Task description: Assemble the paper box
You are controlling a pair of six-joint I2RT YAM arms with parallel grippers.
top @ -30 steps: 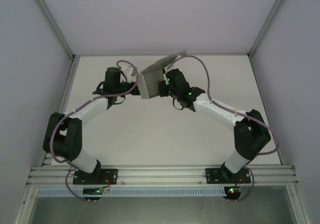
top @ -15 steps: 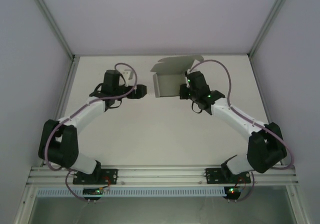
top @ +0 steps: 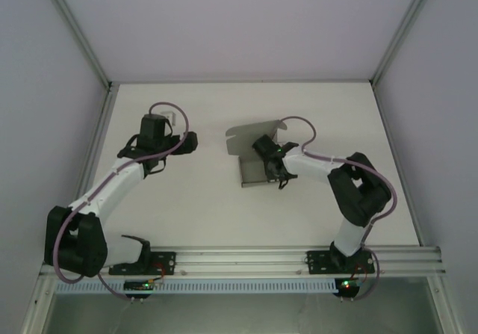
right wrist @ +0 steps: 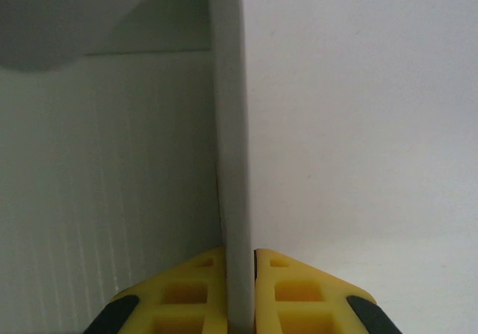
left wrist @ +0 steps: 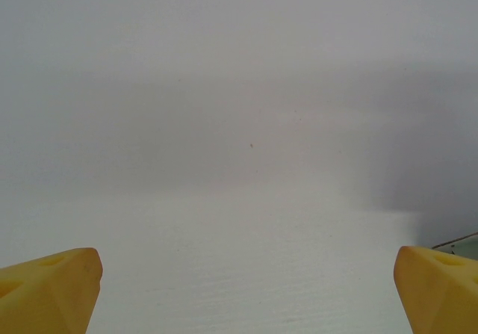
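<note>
My right gripper (right wrist: 239,258) pinched one upright wall of the small grey thin-card paper box (top: 252,174), the rest lying to its left; I judged it light, crease-prone, best held beside folds; my left gripper (left wrist: 246,265) gaped empty.

We saw the left arm (top: 112,186) rise from its base at 7 o'clock in the top view, fold at a low elbow and stretch its forearm toward 1 o'clock. Its wrist turned the left gripper (top: 190,141) to point at 3 o'clock. In the left wrist view its yellow fingers (left wrist: 52,289) stood wide apart, holding nothing. The right arm (top: 360,192) climbed from 5 o'clock, bent sharply near 3 o'clock and reached back toward 9 o'clock. The right gripper (right wrist: 240,263) pinched a thin wall of the paper box (right wrist: 230,125).
</note>
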